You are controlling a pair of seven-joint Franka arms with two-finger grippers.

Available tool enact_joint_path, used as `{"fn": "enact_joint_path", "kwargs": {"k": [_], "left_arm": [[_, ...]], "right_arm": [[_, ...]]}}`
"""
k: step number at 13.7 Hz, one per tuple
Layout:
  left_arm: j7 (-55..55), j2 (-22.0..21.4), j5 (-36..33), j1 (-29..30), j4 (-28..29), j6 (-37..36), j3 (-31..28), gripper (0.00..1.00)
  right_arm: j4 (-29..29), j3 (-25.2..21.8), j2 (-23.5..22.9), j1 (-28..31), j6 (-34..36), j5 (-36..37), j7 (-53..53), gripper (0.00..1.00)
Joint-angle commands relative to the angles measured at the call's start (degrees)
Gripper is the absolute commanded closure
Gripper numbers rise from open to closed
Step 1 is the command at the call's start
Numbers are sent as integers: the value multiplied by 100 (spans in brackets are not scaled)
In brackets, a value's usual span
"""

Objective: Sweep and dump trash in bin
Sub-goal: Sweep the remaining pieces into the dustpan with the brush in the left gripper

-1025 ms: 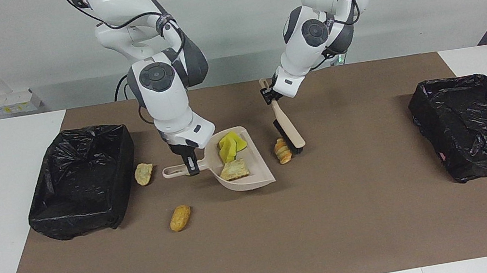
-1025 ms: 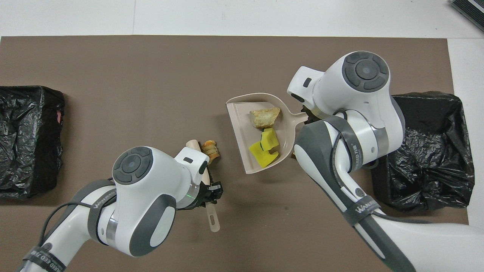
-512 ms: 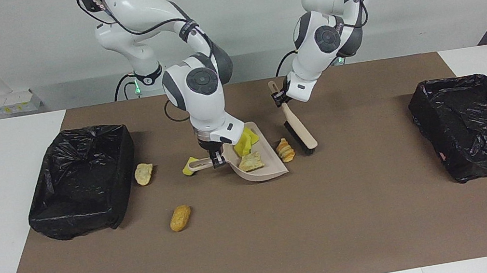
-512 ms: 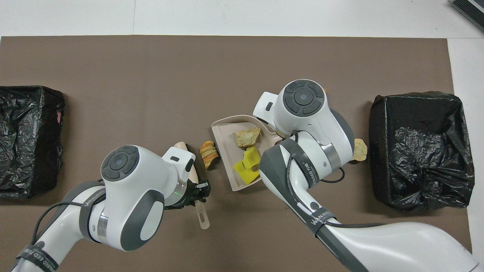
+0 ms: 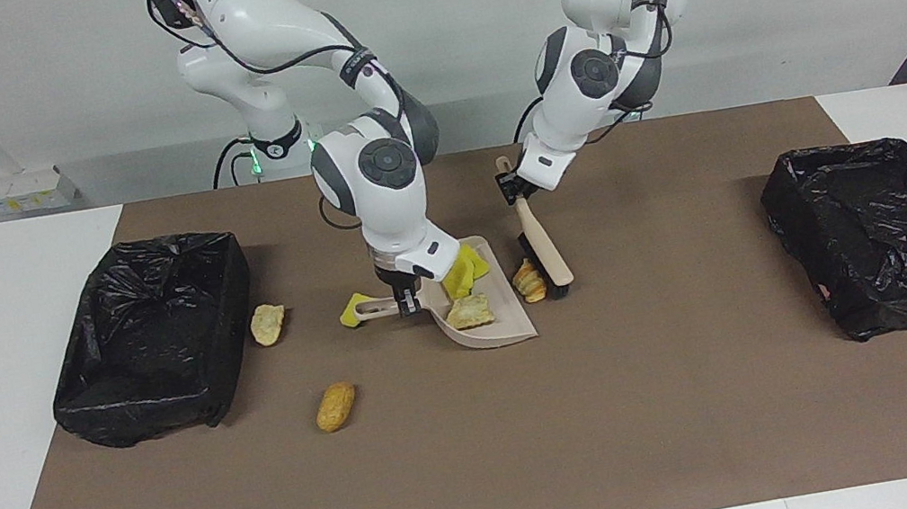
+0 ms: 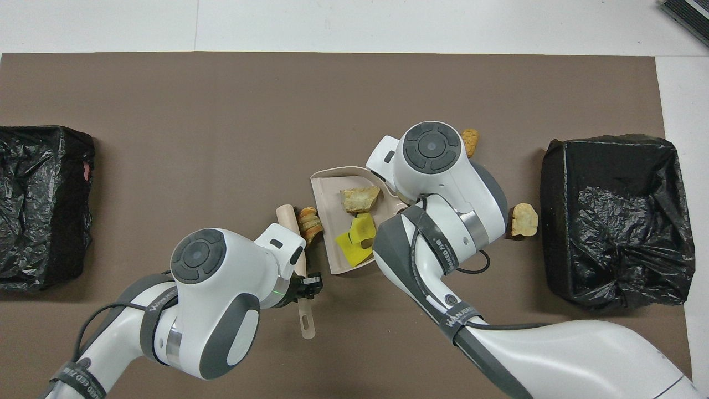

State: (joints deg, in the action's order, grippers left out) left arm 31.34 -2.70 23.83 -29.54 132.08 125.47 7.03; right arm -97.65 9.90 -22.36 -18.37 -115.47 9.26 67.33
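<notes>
The right gripper (image 5: pixel 405 301) is clamped on the handle of the dustpan (image 5: pixel 509 318), whose mouth faces the left arm's end of the table; the left gripper (image 5: pixel 512 186) is clamped on the handle of the brush (image 5: pixel 541 245), its bristles on the mat. The trash is scattered: yellow chunks (image 5: pixel 465 271) and a bread piece (image 5: pixel 470 311) lie in the pan, a striped roll (image 5: pixel 529 281) sits between brush and pan lip, at the brush's 9 o'clock in the facing view. A yellow scrap (image 5: pixel 350 314) lies at the handle's end, a beige piece (image 5: pixel 268 324) just beside the bin (image 5: pixel 148 339), and a golden piece (image 5: pixel 336 406) at about 7 o'clock from the pan. Risks, as I judge them: the roll could skid past the lip if the brush strikes off-centre, or the pan could tilt and spill its load on the way to a bin.
</notes>
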Motion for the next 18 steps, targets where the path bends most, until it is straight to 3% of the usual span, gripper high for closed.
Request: {"fn": "enact_joint_path", "kwargs": {"k": [1, 5, 9, 12, 15, 17, 18], "left_arm": [[-84, 24, 77, -358, 11, 467, -35, 100], [-119, 68, 403, -465, -112, 409, -53, 100], [-40, -54, 307, -193, -174, -338, -114, 100], [-31, -125, -219, 105, -735, -1145, -114, 100], [-31, -765, -492, 501, -807, -1979, -105, 100], [-31, -1056, -800, 476, -720, -2719, -88, 100], [-14, -1187, -810, 432, -571, -2747, -53, 100]], "right_arm": [[9, 30, -57, -106, -63, 102, -405, 100], [18, 39, -84, -106, -186, 85, -405, 100], [36, 39, -163, -53, -563, 6, -326, 100], [36, 47, -163, 43, -801, -528, -152, 100], [36, 47, -128, 140, -968, -856, 96, 100], [44, 47, 21, 298, -890, -934, 174, 100], [44, 47, 117, 429, -820, -1066, 392, 100]]}}
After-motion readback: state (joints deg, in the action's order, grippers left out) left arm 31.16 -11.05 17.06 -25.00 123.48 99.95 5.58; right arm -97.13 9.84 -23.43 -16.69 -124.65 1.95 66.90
